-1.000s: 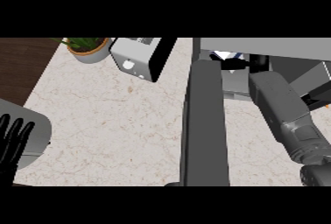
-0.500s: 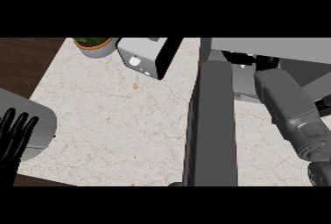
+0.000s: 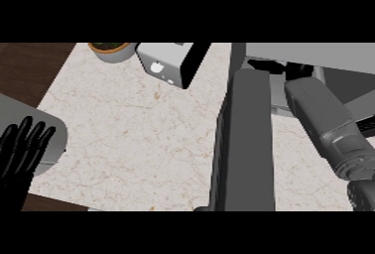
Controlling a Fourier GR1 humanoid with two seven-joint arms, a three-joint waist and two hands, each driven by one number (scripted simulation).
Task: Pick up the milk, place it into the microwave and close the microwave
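Right forearm (image 3: 330, 126) reaching past the open microwave door (image 3: 245, 144).
Right hand (image 3: 275, 66) inside the microwave (image 3: 315, 54), grip unreadable; left hand (image 3: 22, 149) resting open at left edge.

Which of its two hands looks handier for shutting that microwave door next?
The left, probably. The right forearm already reaches beside the open microwave door, toward the microwave's inside. The left hand rests open at the view's far left edge, across the counter.

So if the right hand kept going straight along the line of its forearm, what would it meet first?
The right hand already reaches into the open microwave, past the door. Going on, it would likely meet the microwave's inside; the milk cannot be made out, and depth is unclear.
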